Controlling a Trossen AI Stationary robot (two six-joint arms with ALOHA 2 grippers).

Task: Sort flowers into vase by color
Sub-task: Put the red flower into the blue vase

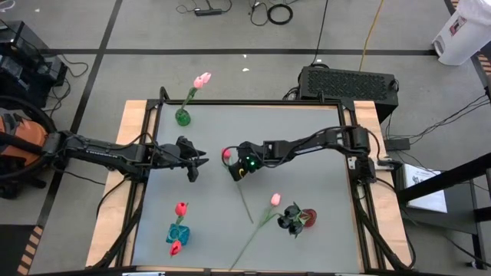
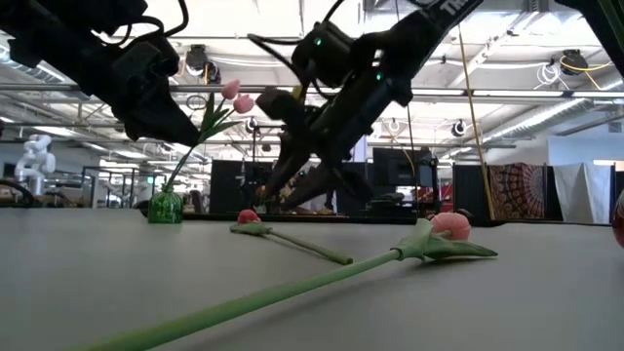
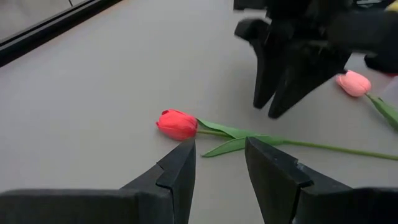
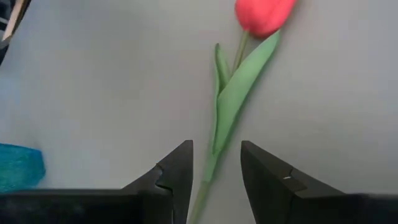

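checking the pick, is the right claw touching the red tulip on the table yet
Apart. The low view shows the right claw hanging above the red tulip with background visible between them; its fingers are open, straddling the stem in the right wrist view.

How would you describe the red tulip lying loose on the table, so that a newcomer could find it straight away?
Start at the middle of the grey table, where the two grippers face each other. The red tulip lies flat there, its head between the left gripper and the right gripper. The other loose tulip is pink, and the remaining red ones stand in the blue vase.
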